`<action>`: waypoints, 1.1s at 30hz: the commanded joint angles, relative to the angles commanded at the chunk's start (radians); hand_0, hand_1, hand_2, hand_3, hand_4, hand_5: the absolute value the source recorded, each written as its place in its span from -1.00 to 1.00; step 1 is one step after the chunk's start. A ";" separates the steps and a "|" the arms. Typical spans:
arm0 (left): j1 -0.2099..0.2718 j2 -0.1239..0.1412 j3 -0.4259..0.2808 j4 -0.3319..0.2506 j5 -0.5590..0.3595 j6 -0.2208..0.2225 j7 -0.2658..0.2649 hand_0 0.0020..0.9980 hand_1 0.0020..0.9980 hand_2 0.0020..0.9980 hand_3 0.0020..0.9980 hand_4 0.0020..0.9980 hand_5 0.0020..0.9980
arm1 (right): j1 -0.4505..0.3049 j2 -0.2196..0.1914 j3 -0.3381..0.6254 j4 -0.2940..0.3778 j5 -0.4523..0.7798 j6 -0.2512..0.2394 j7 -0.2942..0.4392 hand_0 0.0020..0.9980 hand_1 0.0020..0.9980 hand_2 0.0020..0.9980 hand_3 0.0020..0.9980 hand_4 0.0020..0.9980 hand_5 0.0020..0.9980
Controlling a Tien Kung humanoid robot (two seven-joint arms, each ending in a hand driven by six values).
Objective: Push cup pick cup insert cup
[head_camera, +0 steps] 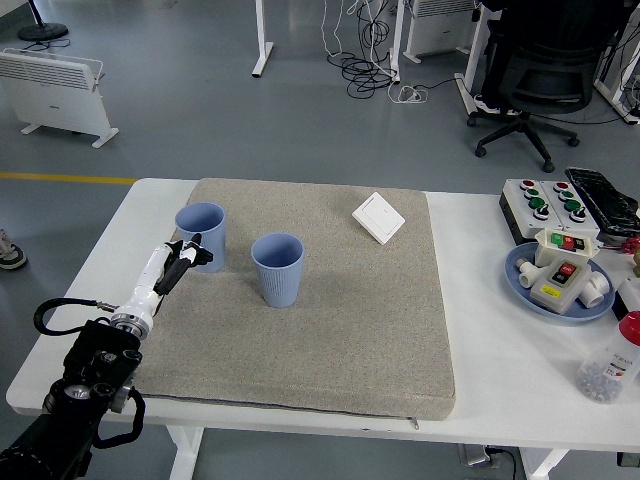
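Observation:
Two blue cups stand upright on the grey mat [340,310]. The left cup [203,232] is near the mat's left edge and the right cup [277,267] is a little nearer the middle. My left hand [182,259] reaches in from the lower left, and its fingertips rest against the near left side of the left cup. The fingers are loosely extended and hold nothing. My right arm is out of sight.
A white switch plate [378,217] lies at the mat's far right. On the table's right side are a button box [548,204], a blue plate [522,275] with switch parts, a black device [604,198] and a bottle [610,366].

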 joint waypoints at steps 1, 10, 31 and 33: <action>0.005 0.000 0.013 -0.006 -0.016 0.003 -0.001 0.32 0.23 0.10 -0.06 0.09 1.00 | 0.000 0.000 0.000 0.000 0.001 0.000 0.000 0.55 0.36 0.35 0.13 -0.75 -0.05; 0.071 0.013 0.119 -0.136 -0.190 0.075 -0.050 0.18 0.13 0.05 -0.07 0.10 1.00 | -0.001 -0.001 0.004 0.000 -0.003 0.000 0.001 0.55 0.36 0.35 0.13 -0.75 -0.05; 0.002 0.199 0.337 -0.713 0.182 -0.090 0.268 0.82 0.84 1.00 0.87 0.94 0.50 | -0.009 -0.001 0.009 0.000 -0.009 0.000 0.000 0.55 0.36 0.34 0.13 -0.75 -0.05; -0.031 0.201 0.383 -0.708 0.253 -0.143 0.317 0.82 0.84 1.00 0.87 0.94 0.50 | -0.010 -0.002 0.006 0.000 -0.008 0.000 0.000 0.55 0.36 0.34 0.13 -0.75 -0.05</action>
